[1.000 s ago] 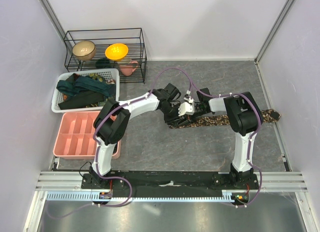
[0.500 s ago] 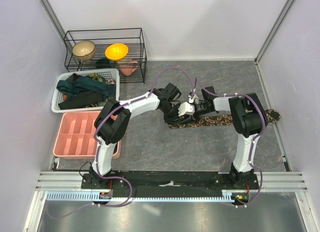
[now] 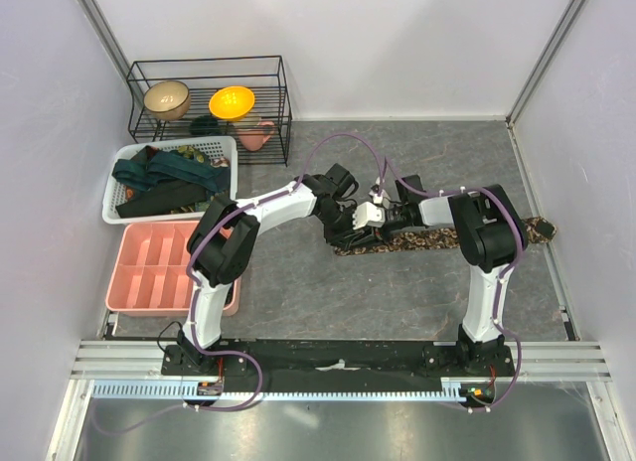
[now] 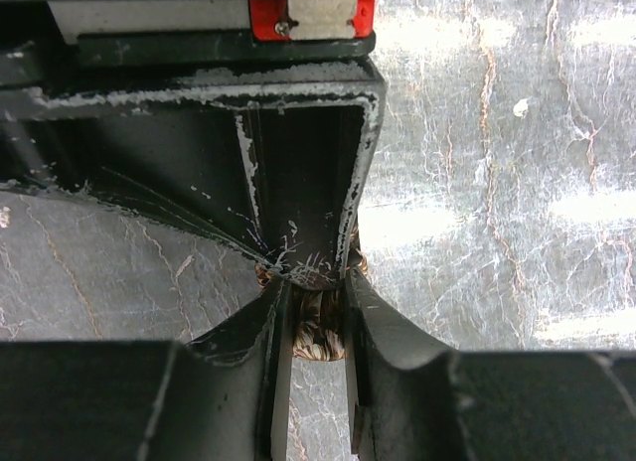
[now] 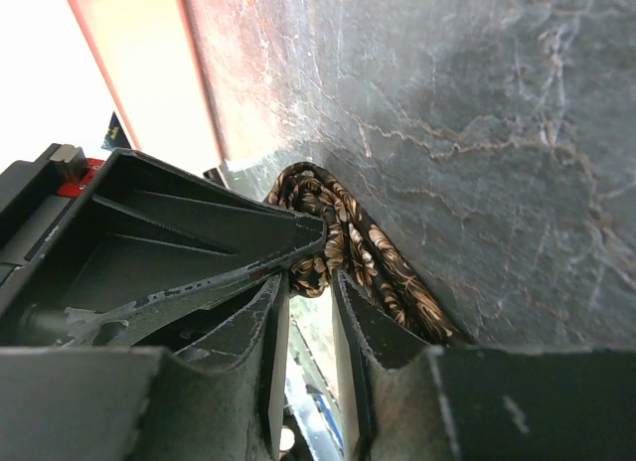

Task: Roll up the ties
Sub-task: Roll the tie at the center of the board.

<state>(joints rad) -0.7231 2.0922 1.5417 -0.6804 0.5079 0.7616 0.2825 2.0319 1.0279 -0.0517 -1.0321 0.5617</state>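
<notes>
A brown-and-tan speckled tie [image 3: 442, 237] lies flat across the grey table, running right from the middle. Both grippers meet at its left end. My left gripper [image 3: 350, 226] is shut on that end, and the patterned fabric [image 4: 316, 337] shows between its fingers. My right gripper [image 3: 378, 221] faces it from the right and is part open, with the same bunched end [image 5: 313, 262] between its fingertips. The rest of the strip [image 5: 397, 282] trails off along the table. Dark teal and black ties [image 3: 164, 178] lie piled in the white mesh basket.
The white mesh basket [image 3: 111, 211] stands at the left. The pink compartment tray [image 3: 149, 267] is in front of it. A black wire rack [image 3: 283, 103] with bowls and a pink cup stands at the back left. Walls close in both sides.
The right wrist has shifted slightly up and left, closer to the left gripper. Both grippers stay together at the tie's left end. The strip has barely moved.
</notes>
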